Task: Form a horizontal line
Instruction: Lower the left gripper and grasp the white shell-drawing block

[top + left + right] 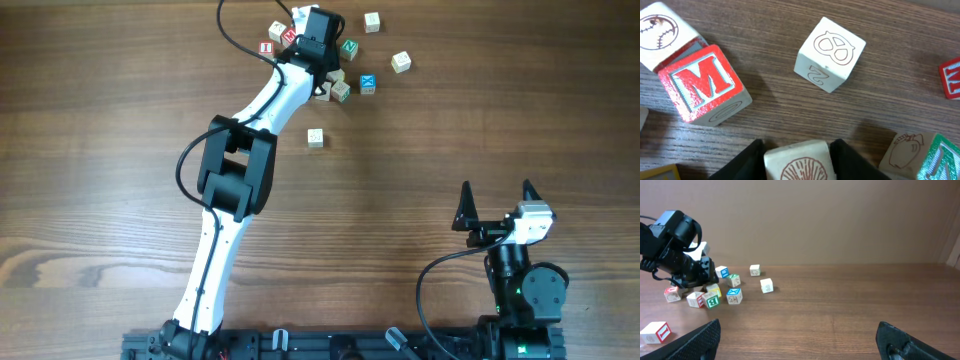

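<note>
**Left gripper**: black fingers clamp a pale wooden shell cube by opposite faces. The arm is stretched far across the wood-grain table, with the wrist tipped down among loose cubes.

**Line**, unfinished: two beige cubes touch at the fingertips, and the cyan cube lies near but apart.

**Right gripper**: jaws wide apart, holding nothing. The arm is folded at the near edge.

The white-and-black left arm is slanting across the brown wooden surface from 7 to 12 o'clock, barring passage. At 12 to 1 o'clock small wooden letter cubes are crowding, a lone pale wooden cube standing just below. A bare lane is running between the red "M" cube and the pale pretzel-marked cube. Room is lying free at 3 and 9 o'clock.
</note>
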`<state>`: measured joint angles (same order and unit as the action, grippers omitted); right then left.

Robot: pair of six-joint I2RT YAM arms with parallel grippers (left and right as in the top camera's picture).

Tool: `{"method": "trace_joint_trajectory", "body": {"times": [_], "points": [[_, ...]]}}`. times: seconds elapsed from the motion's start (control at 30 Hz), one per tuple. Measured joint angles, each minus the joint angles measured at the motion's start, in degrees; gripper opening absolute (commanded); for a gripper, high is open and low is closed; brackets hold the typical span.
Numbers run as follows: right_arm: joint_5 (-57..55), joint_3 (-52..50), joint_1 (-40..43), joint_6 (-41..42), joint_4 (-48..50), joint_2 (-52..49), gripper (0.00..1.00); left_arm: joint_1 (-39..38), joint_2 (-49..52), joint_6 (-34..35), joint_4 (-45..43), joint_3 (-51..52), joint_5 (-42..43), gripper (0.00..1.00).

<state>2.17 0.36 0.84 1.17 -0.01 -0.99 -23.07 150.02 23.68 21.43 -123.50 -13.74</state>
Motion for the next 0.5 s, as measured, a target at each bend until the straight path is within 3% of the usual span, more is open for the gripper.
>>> {"method": "trace_joint_trajectory", "body": {"times": [0.5], "points": [[0.0, 0.0, 0.0, 0.0, 0.0, 0.0, 1.0, 0.1, 0.0, -2.3, -0.5, 0.0, -1.0, 0.44]]}}
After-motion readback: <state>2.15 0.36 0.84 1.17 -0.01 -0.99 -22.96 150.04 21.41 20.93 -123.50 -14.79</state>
